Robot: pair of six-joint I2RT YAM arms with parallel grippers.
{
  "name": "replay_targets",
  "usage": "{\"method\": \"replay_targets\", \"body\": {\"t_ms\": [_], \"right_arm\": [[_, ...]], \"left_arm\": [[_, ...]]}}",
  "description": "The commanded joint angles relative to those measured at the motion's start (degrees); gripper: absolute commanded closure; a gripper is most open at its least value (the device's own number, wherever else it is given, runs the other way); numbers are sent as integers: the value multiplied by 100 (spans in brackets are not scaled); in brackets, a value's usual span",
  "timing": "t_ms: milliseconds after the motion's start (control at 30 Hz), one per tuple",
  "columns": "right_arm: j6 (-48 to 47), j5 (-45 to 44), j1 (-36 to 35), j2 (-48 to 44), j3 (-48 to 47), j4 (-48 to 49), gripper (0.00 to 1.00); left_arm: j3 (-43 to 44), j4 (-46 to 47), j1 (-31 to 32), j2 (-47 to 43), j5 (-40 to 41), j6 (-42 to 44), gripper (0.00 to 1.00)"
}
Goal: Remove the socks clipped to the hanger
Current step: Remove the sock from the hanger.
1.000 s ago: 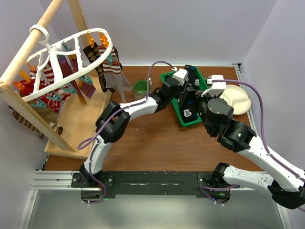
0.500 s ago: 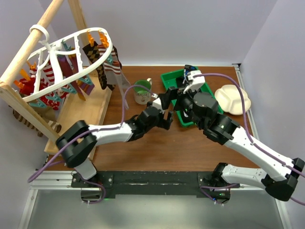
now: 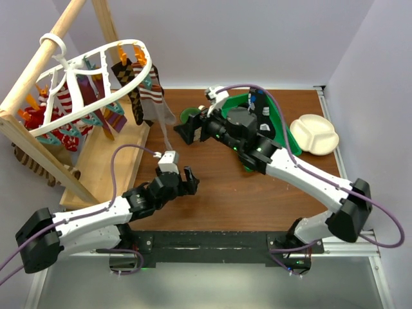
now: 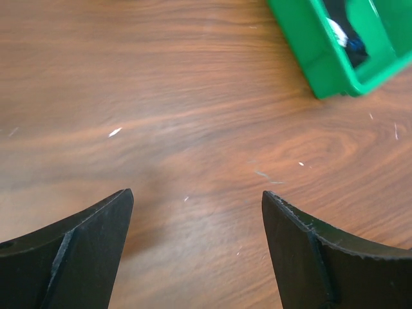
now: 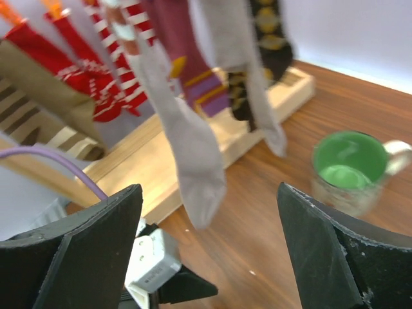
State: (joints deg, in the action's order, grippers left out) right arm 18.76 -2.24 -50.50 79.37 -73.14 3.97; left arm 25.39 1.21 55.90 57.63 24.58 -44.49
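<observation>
The large white plastic oval drying hanger (image 3: 145, 69) hangs from the wooden pole frame (image 3: 38, 64) at far left, the mixed patterned fabric socks (image 3: 149, 96) clipped under it. The step looks like the reach for the next sock. The right gripper (image 5: 206, 251), jaws wide and empty, should close low on the pale grey sock (image 5: 183, 145), well below its clip, then pull down. The left gripper (image 4: 196, 251) hovers spread and empty over the table. A second ago both worked at the green plastic bin (image 4: 335, 58); the right has since swung past the green mug (image 5: 351, 170).
</observation>
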Motion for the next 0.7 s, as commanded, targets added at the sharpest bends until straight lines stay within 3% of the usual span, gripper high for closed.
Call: {"method": "replay_targets", "body": {"t_ms": [0, 167, 667], "right_arm": [[-206, 1162, 5, 499, -455, 912, 13], [-233, 1332, -12, 1202, -877, 1000, 18], [-365, 1270, -21, 2205, -1659, 1194, 30]], "left_arm": [[150, -1464, -9, -375, 1020, -1166, 14], [291, -2476, -9, -761, 1409, -1729, 13], [274, -2899, -228, -1429, 1726, -1546, 11]]}}
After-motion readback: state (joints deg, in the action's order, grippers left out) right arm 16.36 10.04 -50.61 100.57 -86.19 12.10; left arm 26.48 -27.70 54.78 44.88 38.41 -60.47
